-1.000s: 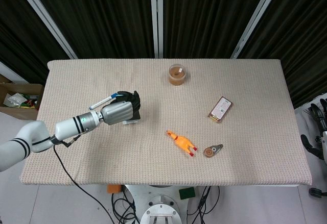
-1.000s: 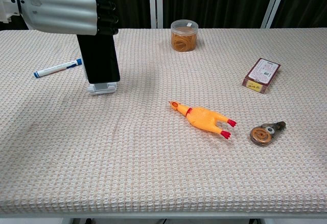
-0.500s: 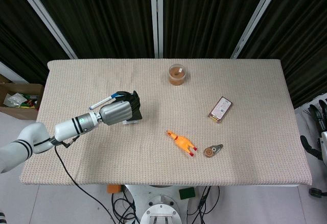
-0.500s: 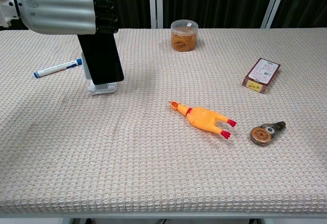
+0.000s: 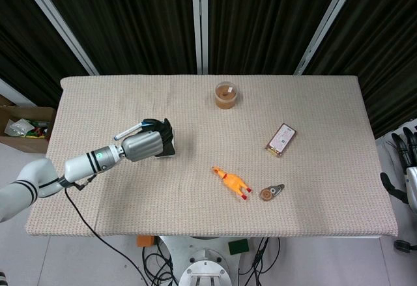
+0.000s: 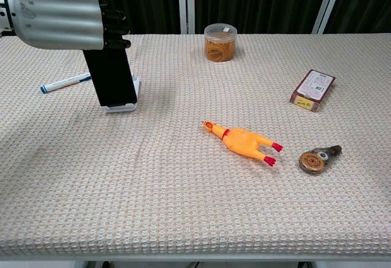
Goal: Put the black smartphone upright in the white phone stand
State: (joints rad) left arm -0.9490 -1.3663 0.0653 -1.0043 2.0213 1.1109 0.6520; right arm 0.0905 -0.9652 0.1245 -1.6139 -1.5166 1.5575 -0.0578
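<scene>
The black smartphone (image 6: 111, 76) stands upright at the table's left, its lower edge sitting in the white phone stand (image 6: 124, 105). My left hand (image 6: 61, 15) grips the phone's top from the left, its dark fingers (image 6: 113, 24) curled around the upper edge. From the head view the left hand (image 5: 144, 145) covers nearly all of the phone and the stand. My right hand (image 5: 408, 165) hangs off the table's right edge, holding nothing, fingers apart.
A blue-capped marker (image 6: 67, 83) lies just left of the stand. A jar of rubber bands (image 6: 220, 42) stands at the back middle. To the right lie a brown box (image 6: 313, 89), a rubber chicken (image 6: 242, 141) and a round tape dispenser (image 6: 317, 158).
My left hand has shifted left and lowered the phone. Its bottom edge, which hung tilted above the stand before, now sits in the stand.
</scene>
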